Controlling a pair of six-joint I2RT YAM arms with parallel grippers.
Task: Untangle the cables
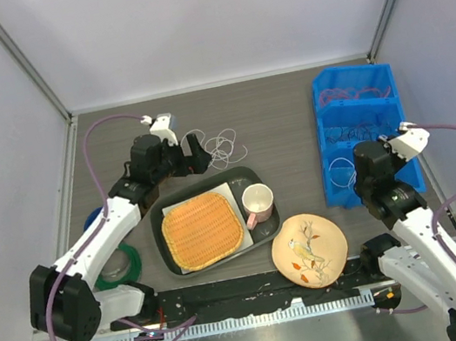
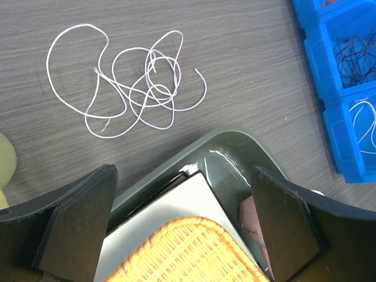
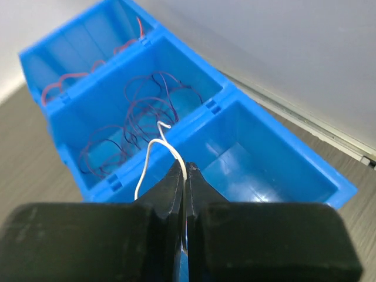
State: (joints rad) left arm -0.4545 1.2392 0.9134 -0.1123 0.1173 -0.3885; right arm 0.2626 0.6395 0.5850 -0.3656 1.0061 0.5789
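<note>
1. A loose tangle of white cables (image 2: 130, 82) lies on the table (image 2: 264, 70), just beyond a corner of the dark tray (image 2: 229, 158).
2. A single white cable (image 3: 154, 154) is pinched in the right gripper (image 3: 187, 176), jaws closed on it, above the blue bin (image 3: 276, 176).
3. Red cables (image 3: 59, 85) lie in the bin's far compartment and purple cables (image 3: 147, 108) in the middle one.
4. The left gripper (image 2: 185, 182) hovers over the tray corner, jaws wide and holding nothing.
</note>
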